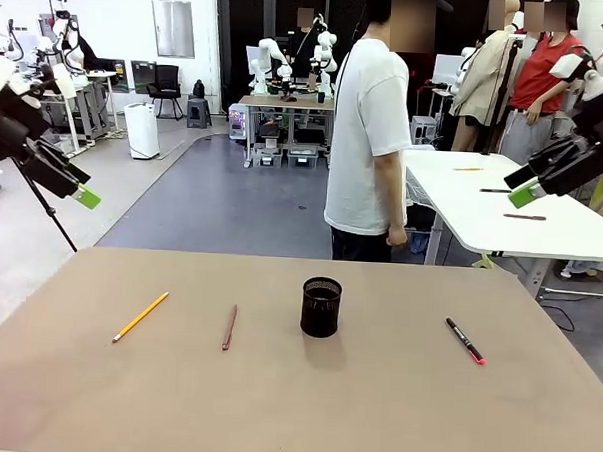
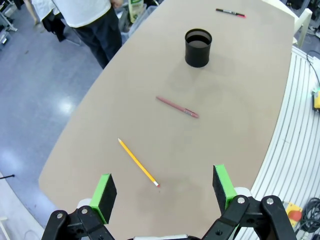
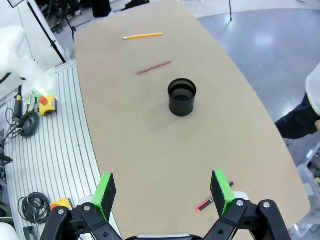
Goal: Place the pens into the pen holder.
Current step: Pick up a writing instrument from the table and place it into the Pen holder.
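The black mesh pen holder [image 1: 321, 307] stands upright mid-table, seen too as the holder [image 2: 198, 48] and the holder [image 3: 182, 97]. Left of it lie the reddish-brown pen [image 1: 230, 326] and the yellow pencil [image 1: 140, 316]. The black marker [image 1: 466, 340] with a pink-red end lies to its right. My left gripper [image 1: 81, 191] hangs open high off the table's left edge, left of the pencil [image 2: 138, 162] and pen [image 2: 177, 106]. My right gripper [image 1: 523, 189] is open, raised at the right, over the marker [image 3: 214, 198].
A person in a white shirt [image 1: 370, 139] stands at the far edge of the brown table [image 1: 294, 406]. A white table [image 1: 483, 204] with pens stands behind on the right. Cables and a ribbed floor strip [image 3: 45, 150] border the table.
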`<action>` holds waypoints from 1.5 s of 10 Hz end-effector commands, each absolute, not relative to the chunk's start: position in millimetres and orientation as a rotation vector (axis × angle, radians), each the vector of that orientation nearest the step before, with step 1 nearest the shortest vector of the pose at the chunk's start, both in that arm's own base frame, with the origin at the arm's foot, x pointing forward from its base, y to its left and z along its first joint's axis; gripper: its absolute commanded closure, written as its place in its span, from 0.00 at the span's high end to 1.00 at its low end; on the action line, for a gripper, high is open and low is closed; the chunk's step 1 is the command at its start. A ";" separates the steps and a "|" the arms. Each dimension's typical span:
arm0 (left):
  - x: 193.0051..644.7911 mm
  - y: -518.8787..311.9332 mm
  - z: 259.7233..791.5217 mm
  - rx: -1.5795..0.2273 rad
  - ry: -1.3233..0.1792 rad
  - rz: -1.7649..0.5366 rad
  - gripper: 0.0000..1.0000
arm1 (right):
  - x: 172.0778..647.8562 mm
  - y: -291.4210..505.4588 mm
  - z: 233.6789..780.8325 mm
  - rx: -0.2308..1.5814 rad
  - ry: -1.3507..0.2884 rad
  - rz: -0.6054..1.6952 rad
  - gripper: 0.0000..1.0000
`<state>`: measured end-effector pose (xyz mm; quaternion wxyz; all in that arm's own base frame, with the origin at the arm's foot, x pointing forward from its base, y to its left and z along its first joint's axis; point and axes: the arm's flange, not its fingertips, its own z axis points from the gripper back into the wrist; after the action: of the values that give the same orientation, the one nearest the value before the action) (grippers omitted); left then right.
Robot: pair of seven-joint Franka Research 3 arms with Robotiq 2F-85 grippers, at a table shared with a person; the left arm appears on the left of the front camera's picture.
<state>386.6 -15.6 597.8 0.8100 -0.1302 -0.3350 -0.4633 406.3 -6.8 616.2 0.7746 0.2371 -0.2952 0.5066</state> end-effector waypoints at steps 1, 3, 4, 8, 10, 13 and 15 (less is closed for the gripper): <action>382.4 -15.5 602.5 -0.283 -0.726 -0.995 1.00 | 410.1 -3.0 614.4 0.510 -0.666 1.085 1.00; 384.8 -15.8 600.4 -0.276 -0.723 -0.992 1.00 | 414.0 -5.5 611.5 0.483 -0.706 1.065 1.00; 384.8 -15.8 600.4 -0.276 -0.723 -0.992 1.00 | 408.5 -1.6 614.7 0.506 -0.634 1.100 1.00; 384.8 -15.8 600.4 -0.276 -0.723 -0.992 1.00 | 408.5 -1.6 614.7 0.506 -0.634 1.100 1.00; 384.8 -15.8 600.4 -0.276 -0.723 -0.992 1.00 | 408.5 -1.6 614.7 0.506 -0.634 1.100 1.00; 384.8 -15.8 600.4 -0.276 -0.723 -0.992 1.00 | 408.5 -1.6 614.7 0.506 -0.634 1.100 1.00; 384.8 -15.8 600.4 -0.276 -0.723 -0.992 1.00 | 412.3 -8.9 619.1 0.516 -0.651 1.053 1.00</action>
<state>384.1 -16.3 600.9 0.8080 -0.1305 -0.3390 -0.4639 409.2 -3.9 613.5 0.7791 0.2321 -0.2932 0.5031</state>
